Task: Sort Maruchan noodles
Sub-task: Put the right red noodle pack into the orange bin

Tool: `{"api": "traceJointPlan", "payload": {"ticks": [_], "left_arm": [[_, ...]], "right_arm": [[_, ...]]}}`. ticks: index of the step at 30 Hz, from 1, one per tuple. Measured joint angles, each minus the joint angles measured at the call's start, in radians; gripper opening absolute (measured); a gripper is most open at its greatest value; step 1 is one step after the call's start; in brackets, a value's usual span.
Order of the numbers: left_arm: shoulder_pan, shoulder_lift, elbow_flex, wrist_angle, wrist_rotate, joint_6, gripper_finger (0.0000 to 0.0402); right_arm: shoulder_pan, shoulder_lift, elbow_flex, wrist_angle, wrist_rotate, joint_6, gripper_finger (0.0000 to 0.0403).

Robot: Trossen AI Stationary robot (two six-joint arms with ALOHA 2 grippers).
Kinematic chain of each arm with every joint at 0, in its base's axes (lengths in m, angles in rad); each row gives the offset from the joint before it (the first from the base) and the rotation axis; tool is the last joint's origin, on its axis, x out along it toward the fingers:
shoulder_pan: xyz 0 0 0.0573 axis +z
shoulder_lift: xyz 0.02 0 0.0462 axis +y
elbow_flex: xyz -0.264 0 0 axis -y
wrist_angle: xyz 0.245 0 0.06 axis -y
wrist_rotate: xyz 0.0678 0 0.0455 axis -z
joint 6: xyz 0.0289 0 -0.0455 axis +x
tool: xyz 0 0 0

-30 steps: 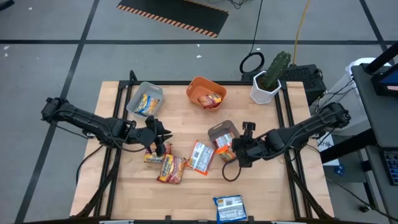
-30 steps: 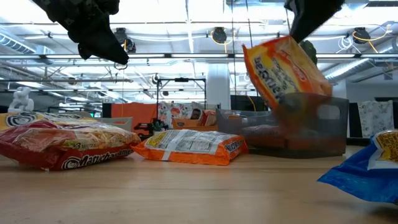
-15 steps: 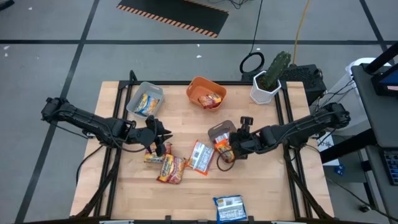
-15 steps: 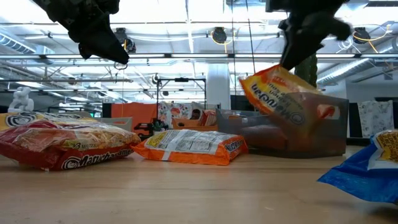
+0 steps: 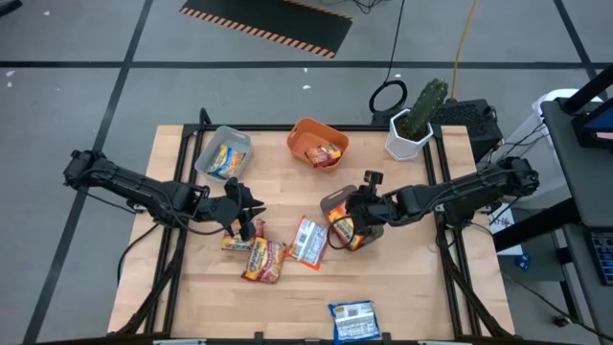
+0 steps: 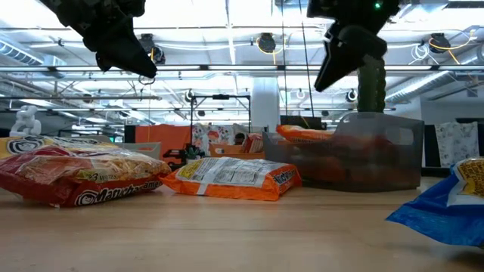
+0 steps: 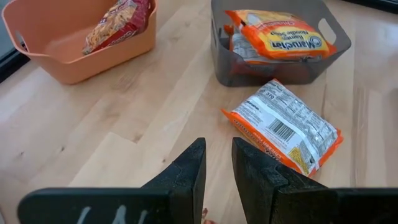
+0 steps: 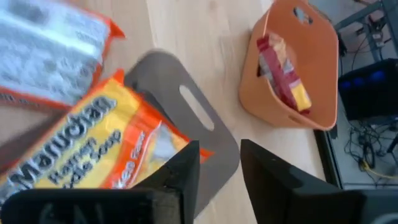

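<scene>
Hovering at the centre of the table, the right gripper [image 5: 358, 210] had its fingers apart over the orange packet [image 7: 278, 37], which lay in the grey tray [image 7: 329, 38]; withdrawal called for a straight lift. The left gripper [image 5: 245, 208] waited at nine o'clock, fingers slightly apart

The left arm reaches in from 9 o'clock, its gripper [image 5: 251, 226] narrowly parted. The right arm stretches from 3 o'clock toward centre, its gripper [image 5: 345, 217] slightly apart, holding nothing.
</scene>
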Motion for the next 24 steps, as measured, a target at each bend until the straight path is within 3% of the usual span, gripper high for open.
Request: {"api": "traceJointPlan", "payload": {"ticks": [8, 15, 20, 24], "left_arm": [[-0.049, 0.000, 0.000, 0.004, 0.069, -0.100, 0.0083], [-0.200, 0.000, -0.001, 0.109, 0.083, -0.120, 0.0083], [-0.337, 0.002, -0.001, 0.227, 0.080, -0.031, 0.0083], [-0.431, 0.028, -0.001, 0.263, 0.012, -0.023, 0.0083]], "right_arm": [[0.051, -0.055, 0.055, -0.001, -0.056, 0.004, 0.0116], [0.104, -0.154, 0.055, -0.011, -0.195, 0.117, 0.0116], [0.147, -0.181, 0.037, 0.003, -0.194, 0.168, 0.0116], [0.171, -0.179, 0.011, 0.003, -0.196, 0.168, 0.0116]]}}
